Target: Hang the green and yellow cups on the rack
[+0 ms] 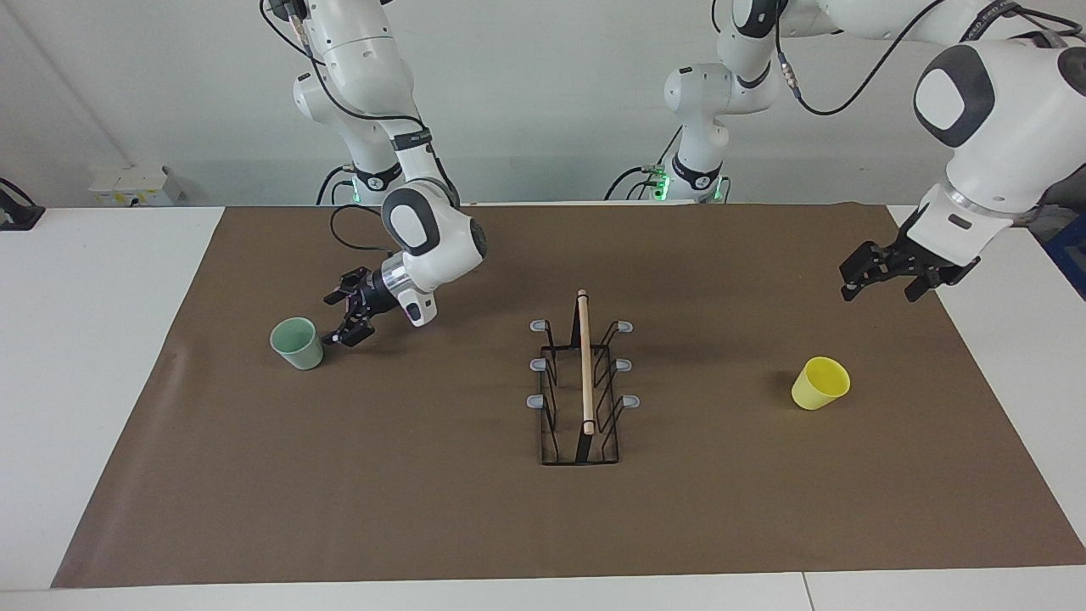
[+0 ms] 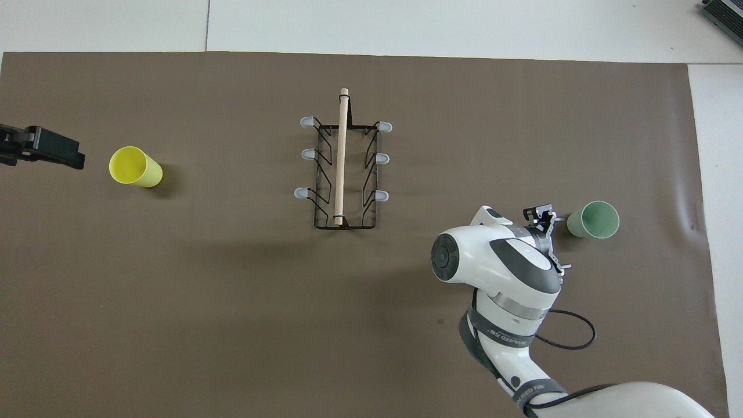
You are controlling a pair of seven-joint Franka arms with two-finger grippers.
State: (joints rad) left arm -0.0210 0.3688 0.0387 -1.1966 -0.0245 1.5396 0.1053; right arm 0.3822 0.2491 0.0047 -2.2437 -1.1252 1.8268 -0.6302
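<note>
Right gripper (image 1: pixel 348 318) gapes empty just beside the mint green cup (image 1: pixel 298 343) (upright, tapered); left gripper (image 1: pixel 882 276) open, moving above the mat.

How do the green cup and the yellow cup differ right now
The green cup is pale mint; the yellow cup is bright yellow. The green cup sits toward the right arm's end of the table, the yellow cup toward the left arm's end, with the rack between them. The open right gripper is low beside the green cup; the left gripper is well clear of the yellow cup. Both are handleless, similar in size, and not yet hung.
</note>
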